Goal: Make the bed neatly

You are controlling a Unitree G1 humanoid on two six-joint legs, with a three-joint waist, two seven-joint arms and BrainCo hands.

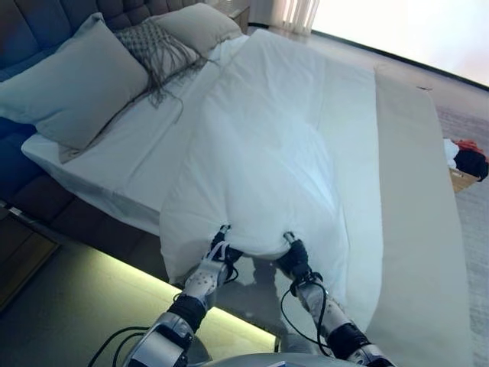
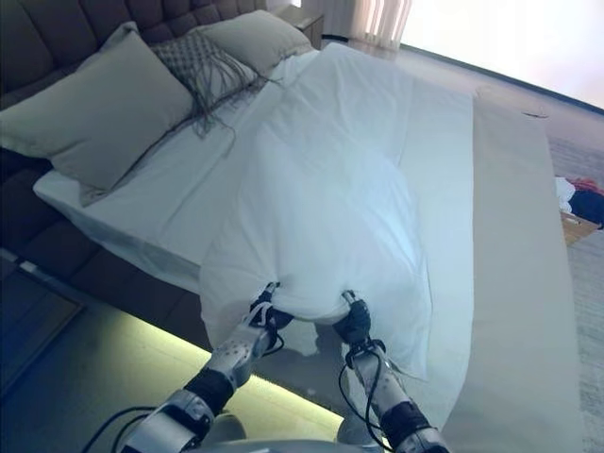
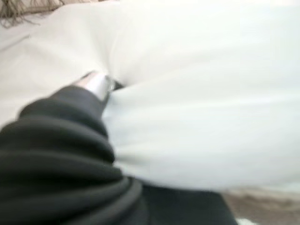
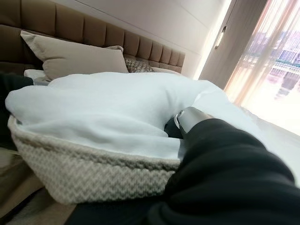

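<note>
Fingers of both hands are buried in the bunched near edge of the white duvet (image 1: 267,153); their curl cannot be read, but both hands clamp the cloth.

Left eye view: the left hand (image 1: 216,258) and the right hand (image 1: 296,260) sit side by side at the near edge of the duvet, where the fabric gathers into a puckered fold around each. The duvet lies as a rumpled mass along the middle of the bed, narrower than the mattress. The white sheet (image 1: 130,164) is exposed toward the headboard side, and a beige bed runner (image 1: 420,229) shows along the opposite side. A large grey pillow (image 1: 76,84), a fringed cushion (image 1: 160,50) and a second pillow (image 1: 199,24) rest against the tufted headboard (image 1: 38,23). A basket of clothes (image 1: 464,162) stands on the floor beyond the bed.

Right eye view: same layout; the two hands are near each other, apart, with duvet cloth sagging between them.

Left wrist view: only the dark ribbed cover and one silver segment of the hand show, pressed into white duvet fabric.

Right wrist view: the ribbed cover and one silver segment show, with white cloth draped over a woven patterned edge (image 4: 93,171).

Task status, as a judgement: early to middle stage. The pillows appear placed. The duvet remains to be spread flat, squared to the mattress edges and smoothed.
</note>
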